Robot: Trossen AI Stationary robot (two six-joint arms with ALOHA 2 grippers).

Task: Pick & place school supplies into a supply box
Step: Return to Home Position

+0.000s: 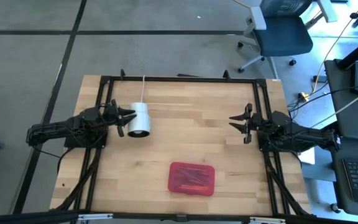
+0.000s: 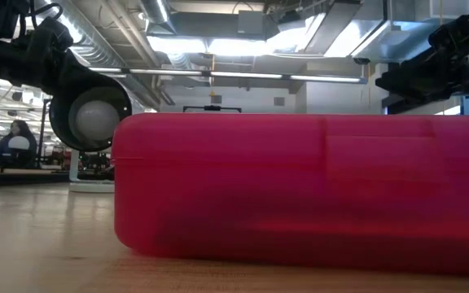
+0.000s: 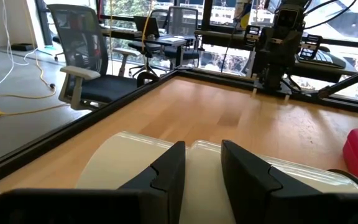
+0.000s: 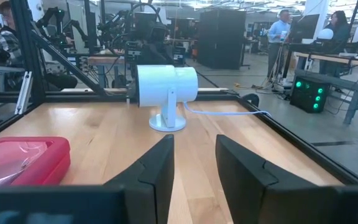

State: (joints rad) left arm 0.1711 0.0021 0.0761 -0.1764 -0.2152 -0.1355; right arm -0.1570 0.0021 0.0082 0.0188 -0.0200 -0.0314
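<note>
with the closed red pencil case [image 1: 191, 178] lying on the counter [image 1: 191, 106] near its front edge, the spread, empty left gripper [image 1: 129, 119] and right gripper [image 1: 232, 123] should retract level, the left avoiding the white cylinder [image 1: 140, 121] just beside it.

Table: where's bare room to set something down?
Free: wooden tabletop between the white plastic cylinder and the right arm's jaws; also either side of the closed red translucent plastic case. Crowded: around the cylinder, by the left arm's jaws.
</note>
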